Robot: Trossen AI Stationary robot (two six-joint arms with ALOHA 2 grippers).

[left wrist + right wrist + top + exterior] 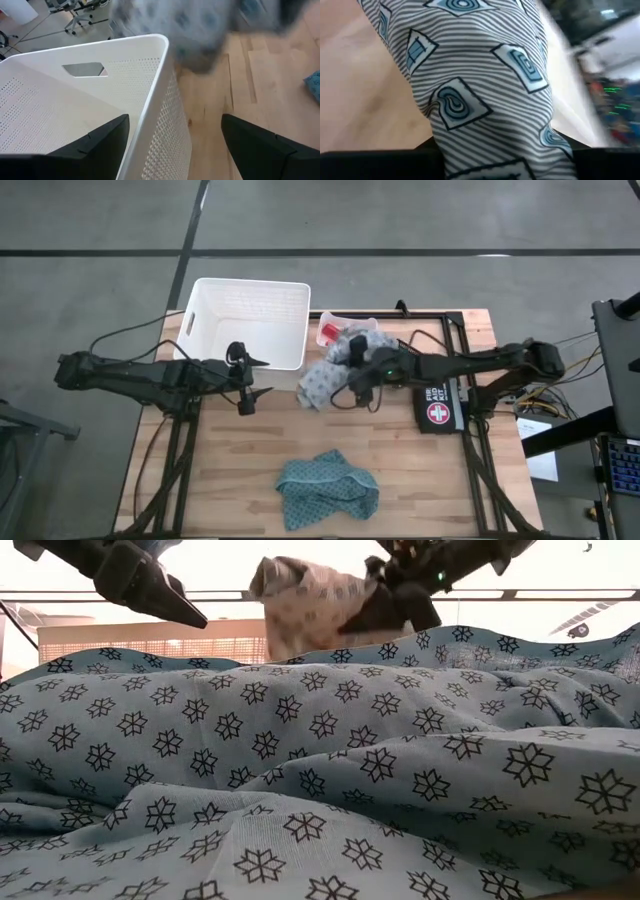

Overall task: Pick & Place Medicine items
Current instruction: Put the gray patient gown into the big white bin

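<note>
From bench height the teal cloth (330,790) fills nearly the whole view, a soft woven sheet printed with dark snowflake-like stars and rumpled into long folds; only the overhead view shows it as a small crumpled heap near the front edge of the pale wooden slatted bench (420,480). Farther back, the left gripper (247,383) hangs just beside the front wall of the white basket (250,320), its jaws spread wide and holding nothing; its wrist camera shows up close the basket's perforated plastic walls, rounded rim and cut-out handle slot. The right gripper (350,378) is at mid-bench, its jaws closed on the grey cloth (325,380), which hangs from them clear of the bench in the low view. Its wrist camera gives the cloth's pattern, hidden from above: fine grey-and-white stripes with blue-lined diamonds and squares, draped in loose folds. Beside the right arm lies the black first-aid pouch (437,408), flat and rectangular, with a red-and-white cross. Behind the lifted cloth, just beside the basket's far right corner, a red medicine item (329,333) shows in a pale tray at the bench's back edge; the overhead view alone catches it, too small to tell further.
</note>
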